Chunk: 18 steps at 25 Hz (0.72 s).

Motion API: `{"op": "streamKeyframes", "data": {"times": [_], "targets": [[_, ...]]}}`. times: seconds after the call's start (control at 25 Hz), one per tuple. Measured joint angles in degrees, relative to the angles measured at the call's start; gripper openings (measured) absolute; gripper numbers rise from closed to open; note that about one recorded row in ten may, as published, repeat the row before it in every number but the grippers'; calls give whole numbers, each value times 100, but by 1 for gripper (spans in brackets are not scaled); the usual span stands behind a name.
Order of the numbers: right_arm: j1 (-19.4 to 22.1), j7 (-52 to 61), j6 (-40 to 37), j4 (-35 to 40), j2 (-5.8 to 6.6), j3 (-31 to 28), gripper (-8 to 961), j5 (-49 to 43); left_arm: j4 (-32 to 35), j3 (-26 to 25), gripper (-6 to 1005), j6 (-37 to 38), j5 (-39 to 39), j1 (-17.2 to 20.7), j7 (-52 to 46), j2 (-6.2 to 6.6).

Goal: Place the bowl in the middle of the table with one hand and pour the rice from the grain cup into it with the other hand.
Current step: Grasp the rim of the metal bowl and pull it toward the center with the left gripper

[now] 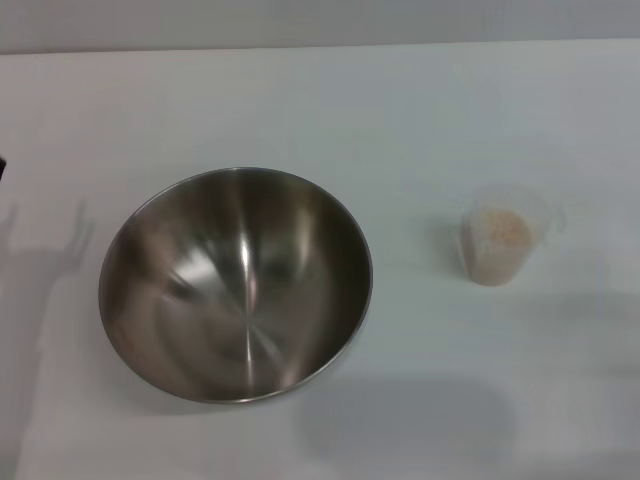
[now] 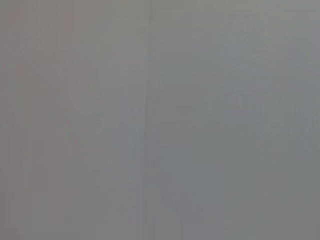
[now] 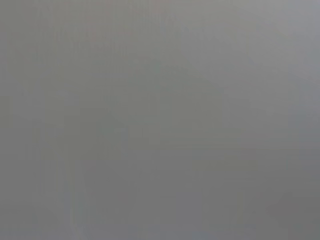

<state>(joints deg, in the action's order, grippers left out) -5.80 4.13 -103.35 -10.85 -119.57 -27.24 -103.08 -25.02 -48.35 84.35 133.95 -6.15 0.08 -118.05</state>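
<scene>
Stainless steel first: the large round shiny mixing bowl (image 1: 236, 285) sits empty on the plain white table (image 1: 420, 110), left of centre. To its right, well apart, stands the small clear plastic grain cup (image 1: 503, 238), upright, holding beige rice (image 1: 505, 229). No gripper shows in the head view, only faint shadows at the left edge and along the near side; both wrist views give blank grey, so finger state of the right gripper can't be told, but the fingers of the left one are open. Judged stage: start, nothing grasped yet. Next move probably calls for 1 arm, likely the left, to reach the bowl rim & shift it toward centre w/o tipping it.
</scene>
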Motion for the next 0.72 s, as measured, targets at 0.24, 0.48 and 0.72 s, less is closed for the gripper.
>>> {"op": "streamKeyframes", "data": {"times": [0.24,0.48,0.72], "targets": [[-7,0,0,-3,5,0,841,1,-1341,-352,828,-1351,110,-79,747,342],[2,0,0,6,2,0,841,21,-2850,-969,828,-3208,563,122,775,728],[-2,0,1,9,-1,0,841,27,-5787,-2717,828,-7875,1761,597,797,653]]}}
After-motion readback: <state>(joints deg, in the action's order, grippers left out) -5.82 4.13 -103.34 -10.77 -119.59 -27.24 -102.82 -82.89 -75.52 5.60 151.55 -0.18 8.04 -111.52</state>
